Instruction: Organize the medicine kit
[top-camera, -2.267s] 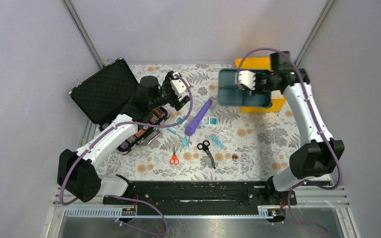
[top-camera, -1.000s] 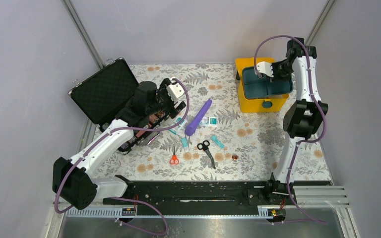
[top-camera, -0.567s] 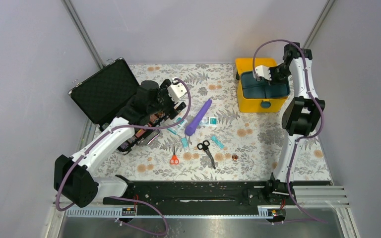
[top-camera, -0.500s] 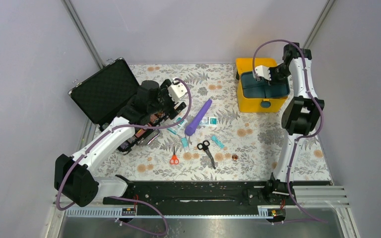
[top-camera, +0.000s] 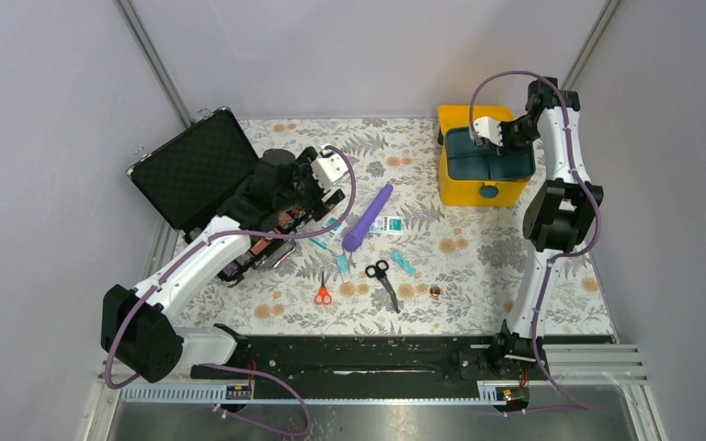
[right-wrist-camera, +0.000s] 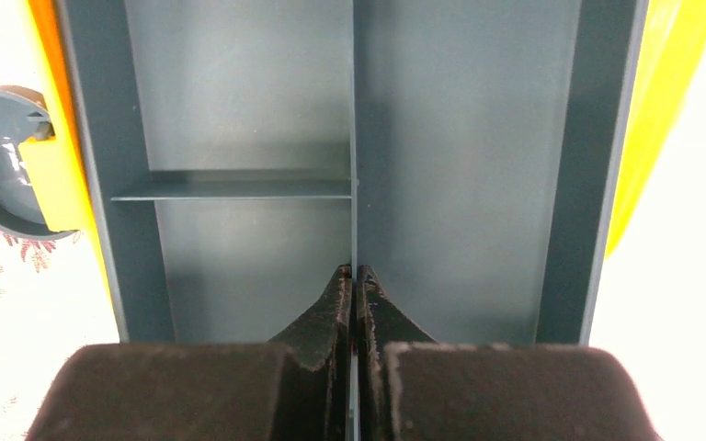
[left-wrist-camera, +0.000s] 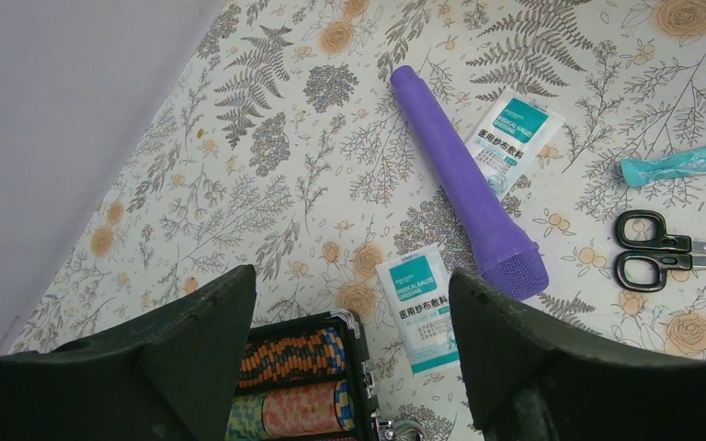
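The medicine kit (top-camera: 462,192), a yellow case with its lid back, stands at the far right of the table. Its teal divided tray (top-camera: 467,162) sits in the case. My right gripper (top-camera: 494,140) is over the tray. In the right wrist view the right gripper (right-wrist-camera: 356,273) is shut on the tray's (right-wrist-camera: 239,110) thin middle divider, with yellow wall (right-wrist-camera: 662,83) and the teal latch (right-wrist-camera: 0,165) at the sides. My left gripper (left-wrist-camera: 354,285) hangs open with nothing in it, above the corner of the black case (left-wrist-camera: 395,349) and a gauze packet (left-wrist-camera: 418,308).
A purple tube (top-camera: 368,216), a second gauze packet (left-wrist-camera: 513,142), teal wrapped pieces (top-camera: 342,263), black scissors (top-camera: 382,277), orange scissors (top-camera: 323,294) and a small brown thing (top-camera: 435,291) lie mid-table. The open black case's colourful rolls (left-wrist-camera: 299,386) lie under my left arm.
My right arm carried the teal tray from beside the yellow case to over it and lowered it in. The left arm has hardly moved.
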